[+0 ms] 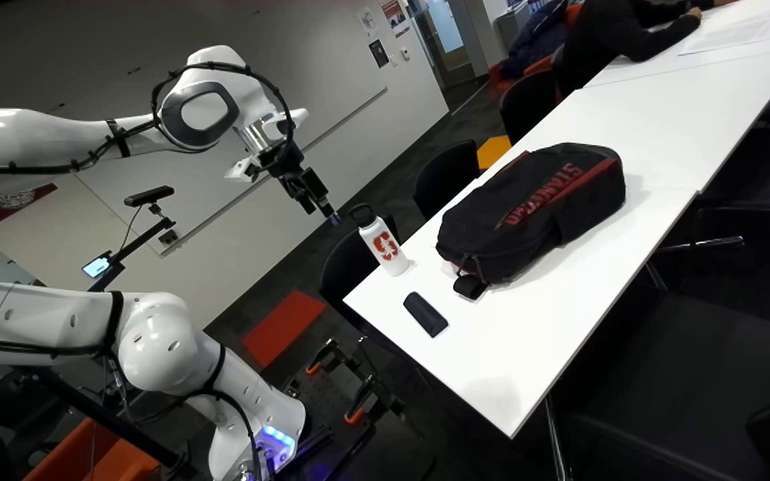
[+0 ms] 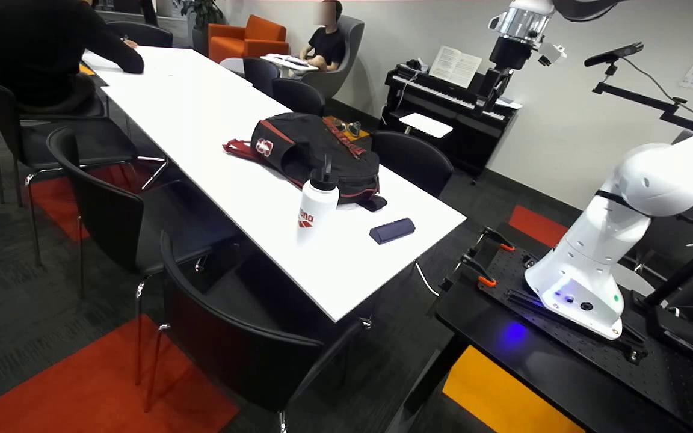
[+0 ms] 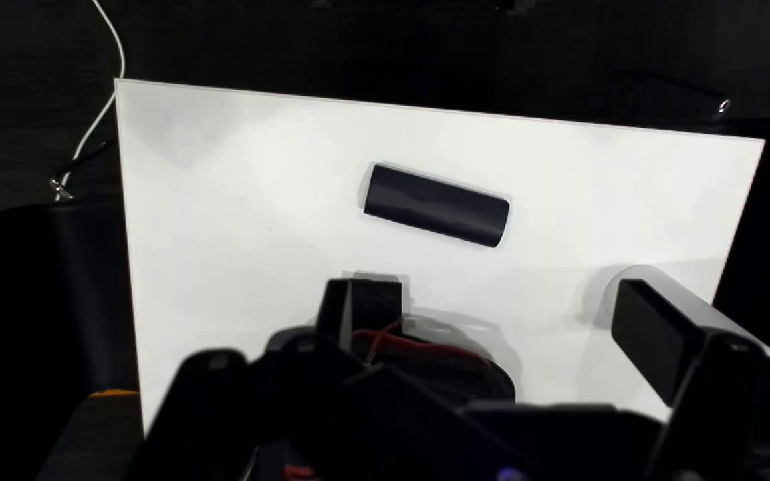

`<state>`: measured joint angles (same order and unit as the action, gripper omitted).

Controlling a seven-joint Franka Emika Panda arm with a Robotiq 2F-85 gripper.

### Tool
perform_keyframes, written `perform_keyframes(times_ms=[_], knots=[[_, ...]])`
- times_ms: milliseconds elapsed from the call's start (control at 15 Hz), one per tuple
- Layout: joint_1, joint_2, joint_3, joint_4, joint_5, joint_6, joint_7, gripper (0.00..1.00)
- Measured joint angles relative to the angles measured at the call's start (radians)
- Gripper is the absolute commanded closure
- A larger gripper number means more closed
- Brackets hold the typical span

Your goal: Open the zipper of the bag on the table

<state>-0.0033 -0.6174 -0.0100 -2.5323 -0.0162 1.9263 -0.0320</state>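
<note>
White table, black bag — bulging, red-lettered, red-trimmed — hand spread wide.

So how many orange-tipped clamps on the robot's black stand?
2 visible. In an exterior view, the upper clamp and the lower clamp sit at the end of the stand that faces the white table. More could be hidden behind the arm's base.

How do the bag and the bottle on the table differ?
The bag is mostly black, while the bottle is mostly white. The bag lies down, whereas the bottle stands upright. The bag is much larger than the bottle. Both rest on the table and show some red.
</note>
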Motion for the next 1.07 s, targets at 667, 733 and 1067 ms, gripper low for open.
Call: perform_keyframes(times_ms=[667, 733, 1067], knots=[[-0.05, 0.278, 0.0, -0.082, -0.058, 0.501, 0.097, 0.0], [-0.064, 0.333, 0.0, -0.087, -0.091, 0.558, 0.124, 0.0], [-0.139, 0.586, -0.007, -0.072, -0.343, 0.7, 0.339, 0.0]])
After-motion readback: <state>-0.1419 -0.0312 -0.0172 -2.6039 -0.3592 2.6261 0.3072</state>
